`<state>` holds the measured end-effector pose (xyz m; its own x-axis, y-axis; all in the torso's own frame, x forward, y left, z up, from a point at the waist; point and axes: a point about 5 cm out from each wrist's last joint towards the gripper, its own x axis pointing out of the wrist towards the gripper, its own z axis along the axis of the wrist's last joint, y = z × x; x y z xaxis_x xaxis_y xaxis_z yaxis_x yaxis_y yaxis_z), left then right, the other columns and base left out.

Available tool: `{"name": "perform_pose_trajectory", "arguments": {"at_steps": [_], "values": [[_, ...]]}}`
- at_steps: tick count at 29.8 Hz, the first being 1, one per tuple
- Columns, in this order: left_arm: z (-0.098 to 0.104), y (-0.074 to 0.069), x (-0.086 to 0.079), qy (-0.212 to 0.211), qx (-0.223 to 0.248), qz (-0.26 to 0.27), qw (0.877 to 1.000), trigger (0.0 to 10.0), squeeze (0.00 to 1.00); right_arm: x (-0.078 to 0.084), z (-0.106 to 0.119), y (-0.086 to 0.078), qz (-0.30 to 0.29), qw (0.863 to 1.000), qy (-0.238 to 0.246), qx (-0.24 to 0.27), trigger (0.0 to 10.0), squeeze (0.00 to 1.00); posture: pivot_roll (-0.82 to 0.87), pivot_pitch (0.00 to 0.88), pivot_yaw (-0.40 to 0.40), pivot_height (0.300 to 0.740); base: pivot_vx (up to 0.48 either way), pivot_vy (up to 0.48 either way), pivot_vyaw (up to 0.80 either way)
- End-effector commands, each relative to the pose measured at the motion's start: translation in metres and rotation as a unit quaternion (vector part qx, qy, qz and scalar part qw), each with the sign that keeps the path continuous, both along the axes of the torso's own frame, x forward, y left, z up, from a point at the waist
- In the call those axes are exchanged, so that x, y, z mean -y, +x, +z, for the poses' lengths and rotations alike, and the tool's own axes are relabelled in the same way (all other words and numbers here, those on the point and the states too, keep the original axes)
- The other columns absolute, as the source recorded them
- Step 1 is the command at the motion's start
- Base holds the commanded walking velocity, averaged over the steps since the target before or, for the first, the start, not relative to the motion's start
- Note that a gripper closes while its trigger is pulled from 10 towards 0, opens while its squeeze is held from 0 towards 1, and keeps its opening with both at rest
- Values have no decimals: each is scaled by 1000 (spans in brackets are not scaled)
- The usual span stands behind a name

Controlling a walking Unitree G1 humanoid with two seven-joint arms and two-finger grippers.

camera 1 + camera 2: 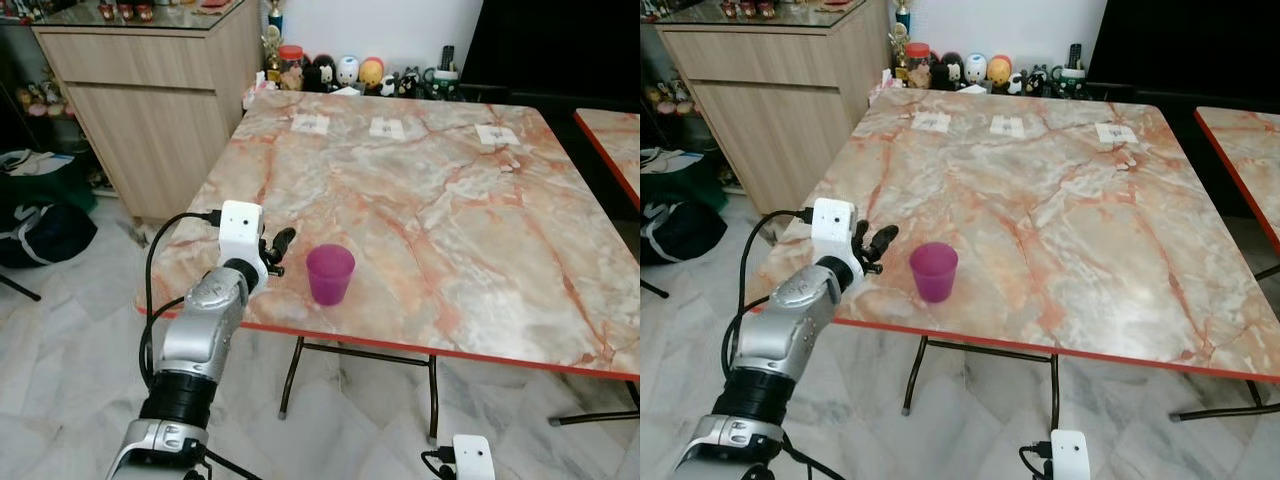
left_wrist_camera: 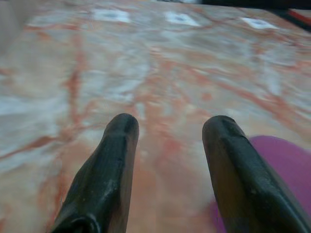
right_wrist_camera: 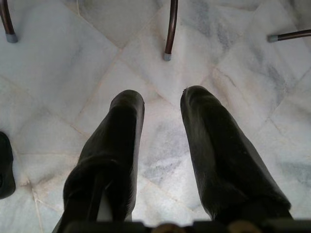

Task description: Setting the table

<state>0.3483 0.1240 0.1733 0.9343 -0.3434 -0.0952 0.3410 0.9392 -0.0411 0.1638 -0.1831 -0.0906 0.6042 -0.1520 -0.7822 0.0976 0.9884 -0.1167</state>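
So our left gripper (image 1: 276, 250) sits spread just left of the purple cup (image 1: 329, 273) near the table (image 1: 450, 200) edge; we reckon one careless nudge knocks it off.

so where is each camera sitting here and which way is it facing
Left eye: on the head, looking down at the marble table; left arm beside the purple cup.
Right eye: same head, same scene, shifted slightly; left gripper near the cup.
Left wrist: along its open fingers across the tabletop; shares the cup with the eye views.
Right wrist: along the right gripper, down at the floor.
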Motion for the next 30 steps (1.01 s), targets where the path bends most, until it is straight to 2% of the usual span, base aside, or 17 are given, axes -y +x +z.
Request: {"name": "perform_pose_trajectory", "arguments": {"at_steps": [1, 5, 7, 9, 13, 17, 30], "values": [[9, -5, 8, 14, -5, -52, 999, 10000, 0, 1, 0, 0, -7, 1000, -1, 4, 10000, 0, 100, 0, -26, 740, 0, 0, 0], [10, -13, 15, 27, -40, -101, 994, 10000, 0, 0, 1, 1, -8, 1000, -2, 4, 10000, 0, 109, 0, -25, 740, 0, 0, 0], [10, -14, 16, 27, -51, -107, 993, 10000, 0, 0, 1, 1, -9, 1000, -2, 5, 10000, 0, 109, 0, -23, 740, 0, 0, 0], [9, -13, 17, 38, -57, -96, 993, 10000, 0, -1, 1, 2, -9, 1000, -2, 7, 10000, 0, 109, 0, -23, 740, 0, 0, 0], [3, -1, 12, 48, -84, -26, 995, 10000, 0, -3, 2, 4, -7, 1000, -1, 12, 10000, 0, 106, 0, -23, 740, 0, 0, 0], [0, 3, 10, 46, -99, 0, 994, 10000, 0, -4, 2, 3, -11, 1000, -1, 12, 10000, 0, 96, 0, -20, 740, 0, 0, 0], [0, 4, 16, 40, -109, -5, 993, 10000, 0, 5, -1, -5, -11, 1000, -6, -1, 10000, 0, 97, 1, -24, 740, 0, 0, 0]]}}
